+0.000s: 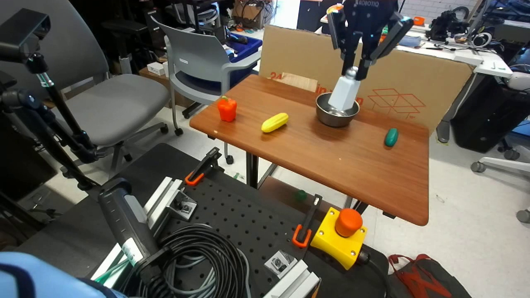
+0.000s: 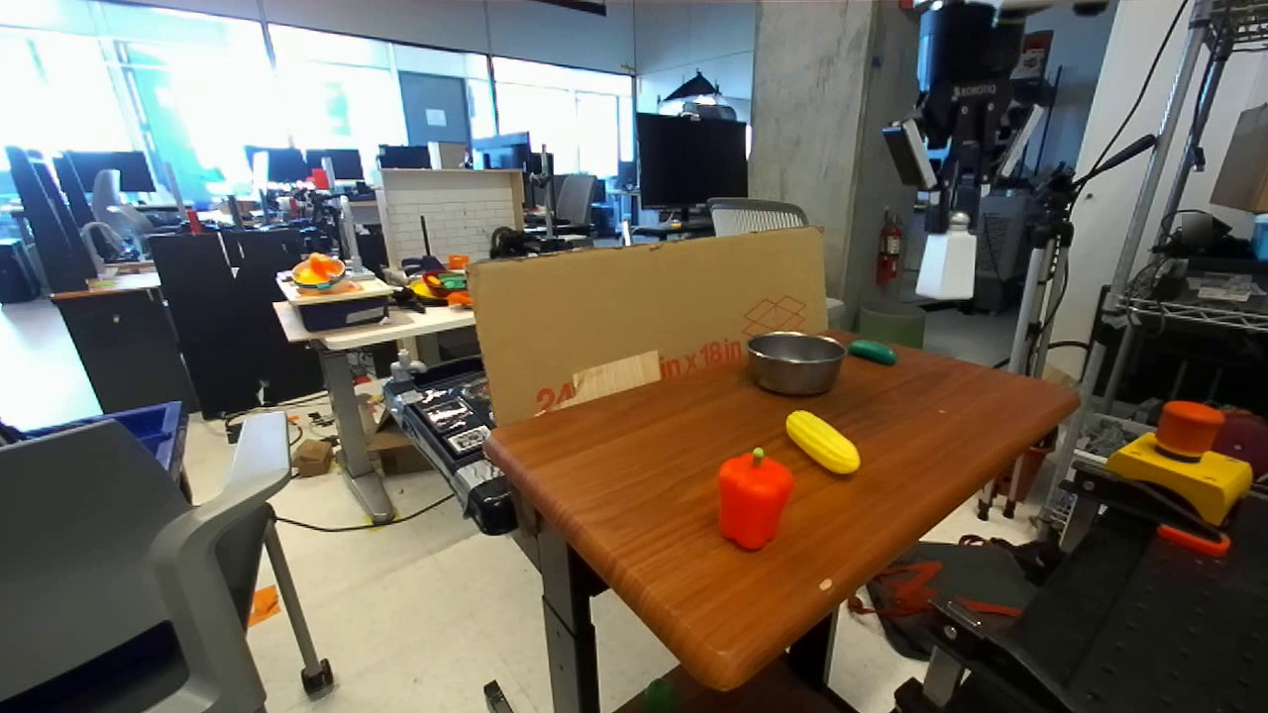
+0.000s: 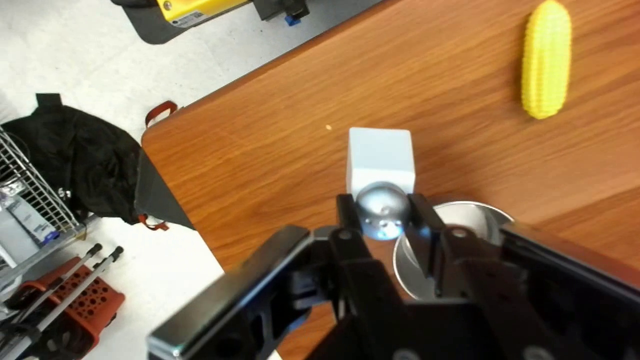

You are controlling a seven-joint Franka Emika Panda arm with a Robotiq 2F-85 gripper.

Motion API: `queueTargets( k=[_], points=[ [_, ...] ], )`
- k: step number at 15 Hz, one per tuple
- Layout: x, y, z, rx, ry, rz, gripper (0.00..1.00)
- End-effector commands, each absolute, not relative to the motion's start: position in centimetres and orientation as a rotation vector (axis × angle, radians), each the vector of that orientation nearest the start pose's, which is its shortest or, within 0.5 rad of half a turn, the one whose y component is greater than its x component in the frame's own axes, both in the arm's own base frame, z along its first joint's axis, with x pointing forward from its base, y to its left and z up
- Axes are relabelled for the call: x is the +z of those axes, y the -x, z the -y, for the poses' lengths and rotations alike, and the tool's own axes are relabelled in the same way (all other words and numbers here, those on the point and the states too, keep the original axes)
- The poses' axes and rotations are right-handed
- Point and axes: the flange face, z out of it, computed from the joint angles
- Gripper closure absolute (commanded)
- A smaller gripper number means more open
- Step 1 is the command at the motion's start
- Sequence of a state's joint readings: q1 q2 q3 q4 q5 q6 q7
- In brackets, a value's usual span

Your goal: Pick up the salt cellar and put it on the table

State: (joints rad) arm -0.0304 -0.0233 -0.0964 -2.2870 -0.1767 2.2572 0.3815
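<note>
Up in the air: salt shaker (image 2: 948,265) above wooden table (image 1: 372,174)

Right up close, the gripper (image 3: 384,210) points down, its fingers nearly together and pinching the salt shaker by the silvery top. The white body hangs beneath them, off the wood, leaning slightly in both exterior views.

Down we go to the reddish-brown table: below the shaker and off to one side sits the steel bowl (image 2: 795,368), partly behind the fingers in the wrist view. A green oval thing (image 1: 391,137) lies on one side of it, a yellow corn cob (image 3: 546,60) on the other, and there, nearer the table's end, a red pepper (image 1: 227,109) stands stem up.

Now the surroundings: a yellow box (image 1: 331,238) with a round orange button (image 1: 348,222) sits at the edge of a black board (image 1: 248,207) along one long side, while cardboard (image 2: 614,307) stands along the opposite one. A grey chair (image 1: 194,54) stands beyond the pepper's end.

Margins next: in the wrist view a broad stretch of wood runs from under the shaker to a rounded corner; past that edge comes pale floor (image 3: 225,55), with a black bag (image 3: 85,155) on it. Floor shows between table and yellow box. Way back, bright windows (image 2: 178,89) glare in an exterior view.
</note>
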Motion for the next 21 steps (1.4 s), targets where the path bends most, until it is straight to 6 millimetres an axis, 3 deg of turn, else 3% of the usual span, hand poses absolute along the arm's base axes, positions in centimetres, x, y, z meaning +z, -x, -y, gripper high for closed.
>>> queueTargets(
  k=[1, 3, 10, 14, 16, 18, 19, 21],
  points=[
    [32.4, -49.4, 8.9, -0.15, 3.263, -0.679, 0.93],
    [30.2, -49.2, 10.0, -0.185, 3.288, -0.72, 0.93],
    [23.8, -48.6, 12.4, -0.041, 3.337, -0.873, 0.93],
    [22.0, -48.7, 13.1, 0.027, 3.347, -0.889, 0.93],
    [22.4, -49.0, 13.1, -0.003, 3.346, -0.881, 0.93],
    [22.8, -49.1, 12.9, 0.002, 3.347, -0.866, 0.46],
    [23.0, -49.0, 12.7, 0.009, 3.347, -0.858, 0.45],
    [23.6, -48.8, 12.1, 0.026, 3.345, -0.817, 0.32]
  ],
)
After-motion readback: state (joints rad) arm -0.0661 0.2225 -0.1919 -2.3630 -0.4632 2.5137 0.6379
